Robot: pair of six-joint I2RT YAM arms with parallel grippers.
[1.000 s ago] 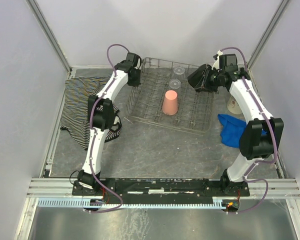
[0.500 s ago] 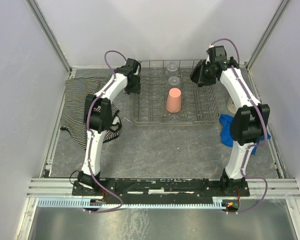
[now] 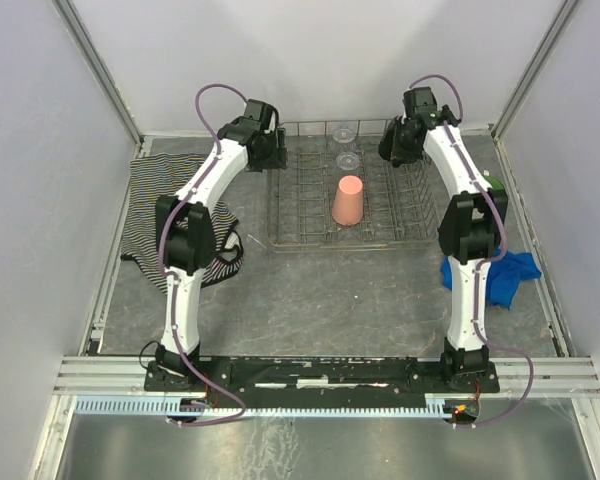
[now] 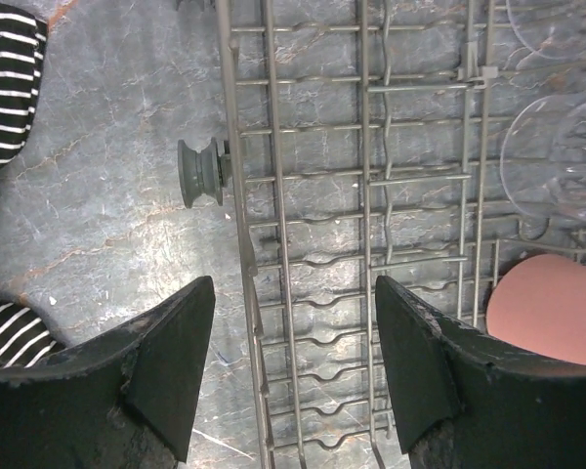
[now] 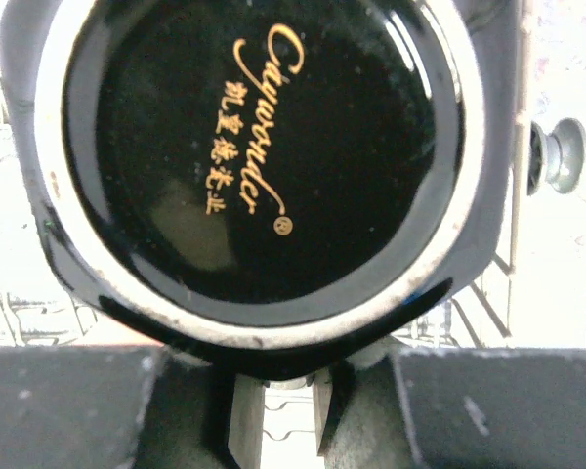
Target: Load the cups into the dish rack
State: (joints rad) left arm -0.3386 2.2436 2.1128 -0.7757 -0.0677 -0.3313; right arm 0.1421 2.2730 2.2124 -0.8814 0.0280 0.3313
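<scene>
The grey wire dish rack (image 3: pixel 410 225) stands at the back middle of the table. A salmon-pink cup (image 3: pixel 347 200) sits upside down in it, with clear glass (image 3: pixel 348 160) just behind. My left gripper (image 4: pixel 295 293) hovers open over the rack's left edge (image 4: pixel 236 244), holding nothing; the pink cup (image 4: pixel 552 308) and the clear glass (image 4: pixel 557 166) lie to its right. My right gripper (image 5: pixel 273 410) is shut on the black mug (image 5: pixel 254 147), whose base with gold lettering fills that view, above the rack's back right corner. A cream mug with green inside (image 3: pixel 493 184) peeks out beside the right forearm.
A black-and-white striped cloth (image 3: pixel 160 210) lies left of the rack and a blue cloth (image 3: pixel 505 275) to its right. A small grey roller foot (image 4: pixel 200 172) sticks out from the rack's left side. Walls close in the back and both sides.
The rack went from skewed to square with the table. My left gripper opened and let go of its left edge. The right arm carried the black mug further back.
</scene>
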